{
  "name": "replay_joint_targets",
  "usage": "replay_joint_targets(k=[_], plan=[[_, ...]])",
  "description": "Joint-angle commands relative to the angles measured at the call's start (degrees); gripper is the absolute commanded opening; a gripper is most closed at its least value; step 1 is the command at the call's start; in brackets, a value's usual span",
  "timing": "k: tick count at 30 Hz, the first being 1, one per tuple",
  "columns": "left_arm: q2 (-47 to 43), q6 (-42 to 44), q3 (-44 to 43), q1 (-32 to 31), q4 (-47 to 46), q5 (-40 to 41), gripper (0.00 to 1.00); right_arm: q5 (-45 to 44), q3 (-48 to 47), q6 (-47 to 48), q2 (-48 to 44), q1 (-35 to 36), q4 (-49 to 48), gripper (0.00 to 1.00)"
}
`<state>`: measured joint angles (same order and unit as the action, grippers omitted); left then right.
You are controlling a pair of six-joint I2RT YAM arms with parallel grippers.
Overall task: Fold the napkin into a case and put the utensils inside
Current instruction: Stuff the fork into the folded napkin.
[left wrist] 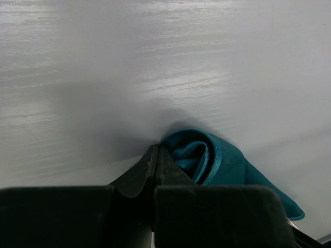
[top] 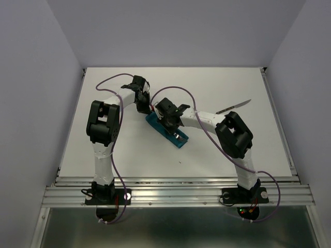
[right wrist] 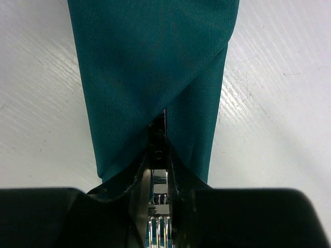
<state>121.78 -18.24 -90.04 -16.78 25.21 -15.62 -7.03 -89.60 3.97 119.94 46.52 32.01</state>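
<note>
The napkin is folded into a narrow teal case [top: 159, 126] lying aslant mid-table. My left gripper [top: 140, 107] sits at its far-left end, shut, its tips [left wrist: 156, 150] pinching the edge of the cloth, whose mouth [left wrist: 207, 157] bulges open beside the right finger. My right gripper [top: 174, 127] is at the middle of the case, shut on the silver fork [right wrist: 159, 181]. The fork's tines point back at the wrist and its handle disappears under the crossed flaps of the case [right wrist: 150, 62]. The knife [top: 234, 107] lies alone on the table to the right.
The white table [top: 217, 150] is boxed in by pale walls on three sides. An aluminium rail [top: 176, 192] carrying both arm bases runs along the near edge. Purple cables [top: 204, 135] loop over both arms.
</note>
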Motion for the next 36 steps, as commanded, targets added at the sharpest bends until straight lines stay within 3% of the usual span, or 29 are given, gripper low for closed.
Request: replay_joint_targets(k=[1,36], plan=[[-0.14,1.19,-0.75,-0.10,1.33,-0.38,0.04,-0.97,0.92,-0.45,-0.67,-0.38,-3.00,0.17],[1.18,1.98,-2.16,-0.10,2.30,-0.91,0.04,-5.19,-1.80,8.95,-2.34,-1.43,-3.98,0.07]])
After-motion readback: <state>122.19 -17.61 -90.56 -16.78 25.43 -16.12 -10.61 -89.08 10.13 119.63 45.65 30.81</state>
